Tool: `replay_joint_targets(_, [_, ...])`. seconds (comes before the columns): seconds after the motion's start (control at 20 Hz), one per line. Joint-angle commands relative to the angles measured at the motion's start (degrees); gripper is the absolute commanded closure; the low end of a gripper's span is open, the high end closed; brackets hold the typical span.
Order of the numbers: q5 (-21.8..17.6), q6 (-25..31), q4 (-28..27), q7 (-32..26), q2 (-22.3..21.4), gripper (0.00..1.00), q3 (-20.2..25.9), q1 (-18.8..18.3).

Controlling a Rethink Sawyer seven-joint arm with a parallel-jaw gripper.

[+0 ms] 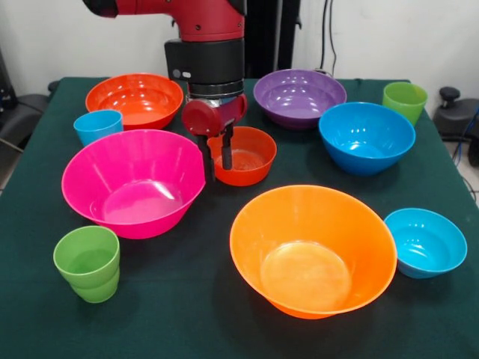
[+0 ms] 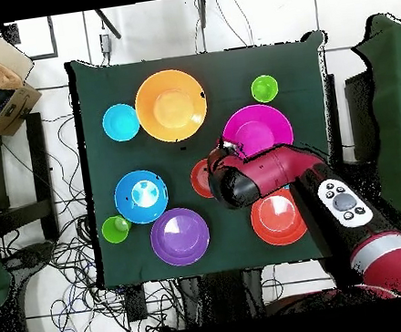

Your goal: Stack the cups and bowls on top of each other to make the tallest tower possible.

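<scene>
The jaws hang at the centre of the green surface, parted, with both fingers in the air in front of the small red-orange bowl, on the side toward the large pink bowl; they hover clear of the wall.

Reading the front view as a clock face with that small bowl at the middle:
- The medium red-orange bowl sits at 10 o'clock, near the far edge.
- The sky-blue cup stands at 9 o'clock, just beside the pink bowl's far rim.
- The pink bowl lies at 8 o'clock, almost touching the small red-orange bowl.
- One lime green cup stands at 7 o'clock, near the front edge.
- The large orange bowl rests at 5 o'clock.
- The small blue bowl is at 4 o'clock, just beside the orange one.
- The blue bowl is at 3 o'clock.
- The second green cup stands at 2 o'clock, behind the blue bowl.
- The purple bowl is at 1 o'clock.

Every bowl and cup stands upright and alone; no tower is started.
</scene>
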Motion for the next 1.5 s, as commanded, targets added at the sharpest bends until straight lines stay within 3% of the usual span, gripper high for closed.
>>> replay_joint_targets(0.05, [4.73, 10.94, -1.60, 5.09, -1.13, 0.00, 0.19, 1.60])
replay_joint_targets(0.1, [7.10, 13.64, -1.38, 6.42, -1.77, 0.00, -0.37, 2.64])
replay_joint_targets(0.2, [8.09, 15.23, -1.30, 7.42, -2.68, 0.00, -1.92, 4.63])
replay_joint_targets(0.35, [5.28, 15.79, -2.57, 5.37, -3.81, 0.00, -4.59, 7.70])
replay_joint_targets(0.45, [0.99, 16.77, -3.94, 1.40, -4.45, 0.00, -5.89, 9.72])
replay_joint_targets(0.85, [-0.95, 21.34, -1.82, -16.14, -5.44, 0.00, 2.79, 3.38])
replay_joint_targets(0.95, [1.47, 21.48, -2.23, -11.52, -5.15, 0.00, 2.94, 3.02])
replay_joint_targets(1.05, [11.13, 16.78, -2.47, 8.38, -3.05, 0.00, 1.31, 4.15])
replay_joint_targets(1.15, [20.30, 14.96, -1.67, 20.07, -2.02, 0.00, 0.50, 4.74])
replay_joint_targets(1.25, [26.01, 15.44, 0.49, 22.88, -2.81, 0.00, 1.18, 4.23])
replay_joint_targets(1.5, [32.92, 13.50, 6.13, 26.29, -6.34, 0.00, 0.42, 5.82])
